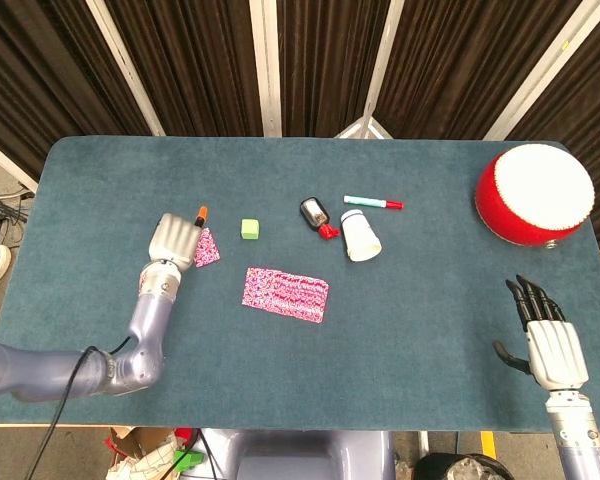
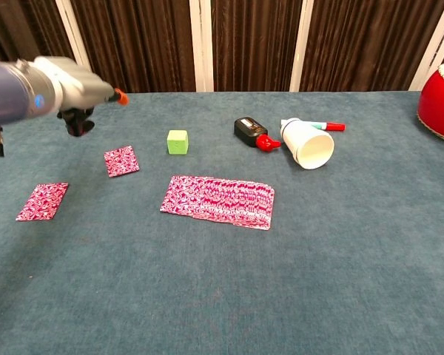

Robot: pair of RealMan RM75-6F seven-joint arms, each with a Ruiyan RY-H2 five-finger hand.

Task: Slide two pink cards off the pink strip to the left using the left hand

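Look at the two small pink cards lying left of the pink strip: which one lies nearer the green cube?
The upper card, just left of the green cube. The other card lies farther left, nearer the table's front edge, so it is clearly farther from the cube.

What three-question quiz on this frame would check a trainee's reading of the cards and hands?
1. True or false: the left hand is pressing on a pink card.
2. How many pink cards lie off the pink strip? A. none B. one C. two
3. The white cup lies on its ____.

Key: 1. false: it is lifted above the table, clear of the near card and the far card. 2. C. 3. side.
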